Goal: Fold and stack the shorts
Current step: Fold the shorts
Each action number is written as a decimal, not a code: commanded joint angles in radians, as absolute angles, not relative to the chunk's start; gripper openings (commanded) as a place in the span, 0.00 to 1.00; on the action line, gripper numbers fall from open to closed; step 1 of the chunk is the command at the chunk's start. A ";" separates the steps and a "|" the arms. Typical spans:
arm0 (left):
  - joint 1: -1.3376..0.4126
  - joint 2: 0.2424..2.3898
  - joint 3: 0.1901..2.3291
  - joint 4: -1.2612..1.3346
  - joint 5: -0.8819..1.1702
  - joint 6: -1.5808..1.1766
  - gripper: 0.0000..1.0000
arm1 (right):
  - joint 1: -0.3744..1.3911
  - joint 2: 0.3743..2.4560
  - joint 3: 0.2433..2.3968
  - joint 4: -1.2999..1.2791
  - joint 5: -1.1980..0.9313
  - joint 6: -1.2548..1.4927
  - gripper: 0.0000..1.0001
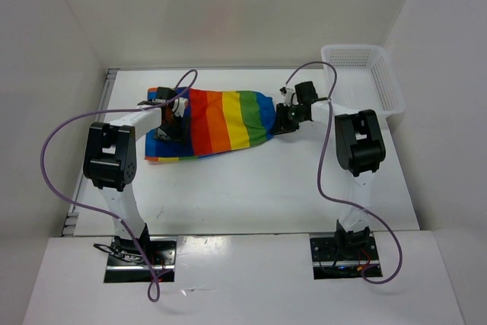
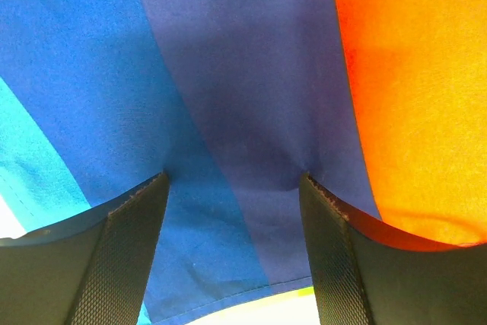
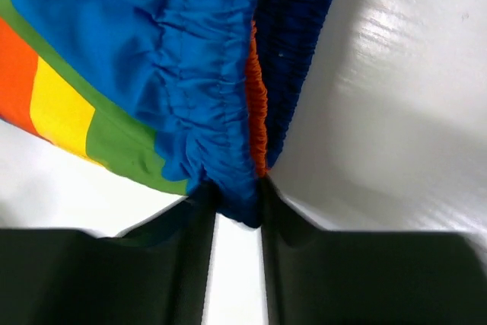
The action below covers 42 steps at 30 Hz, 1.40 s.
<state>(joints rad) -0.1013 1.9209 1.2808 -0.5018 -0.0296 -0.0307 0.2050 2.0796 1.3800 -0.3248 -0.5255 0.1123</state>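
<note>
The rainbow-striped shorts (image 1: 221, 121) lie flat at the back middle of the table. My left gripper (image 1: 172, 118) is over their left end. In the left wrist view it (image 2: 232, 182) is open, with its fingers (image 2: 125, 253) wide apart and their tips against the blue and navy stripes of the shorts (image 2: 228, 74); a hem edge shows below. My right gripper (image 1: 284, 118) is at the shorts' right end. In the right wrist view it (image 3: 237, 197) is shut on the gathered blue waistband edge of the shorts (image 3: 205, 58), with orange and navy layers beside it.
A white mesh basket (image 1: 376, 66) stands at the back right corner of the table. White walls close in the back and both sides. Purple cables loop from each arm over the table (image 1: 251, 188).
</note>
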 commanded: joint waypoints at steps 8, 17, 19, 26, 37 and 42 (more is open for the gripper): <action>-0.092 1.999 1.218 -0.612 -0.129 0.000 0.77 | 0.222 2.097 1.378 -0.353 -0.456 0.045 0.00; -0.083 1.904 1.229 -0.676 -0.098 0.000 0.78 | 0.222 1.823 1.169 -0.479 -0.431 -0.116 0.00; -0.083 1.844 1.284 -0.724 0.012 0.000 0.78 | 0.222 1.760 1.125 -0.500 -0.419 -0.158 0.00; -0.083 1.795 1.437 -0.824 0.190 0.000 0.87 | 0.222 1.720 1.101 -0.500 -0.318 -0.175 0.45; -0.063 1.839 1.385 -0.764 0.068 0.000 0.88 | 0.210 1.793 1.186 -0.505 -0.485 -0.143 0.92; -0.041 1.900 1.376 -0.732 -0.001 0.000 0.88 | 0.210 1.871 1.245 -0.450 -0.424 -0.045 0.92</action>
<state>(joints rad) -0.0536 1.8530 1.3914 -0.7586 0.0578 -0.0208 0.2169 1.8408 1.1873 -0.5083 -0.4450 -0.1207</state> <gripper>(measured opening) 0.884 0.920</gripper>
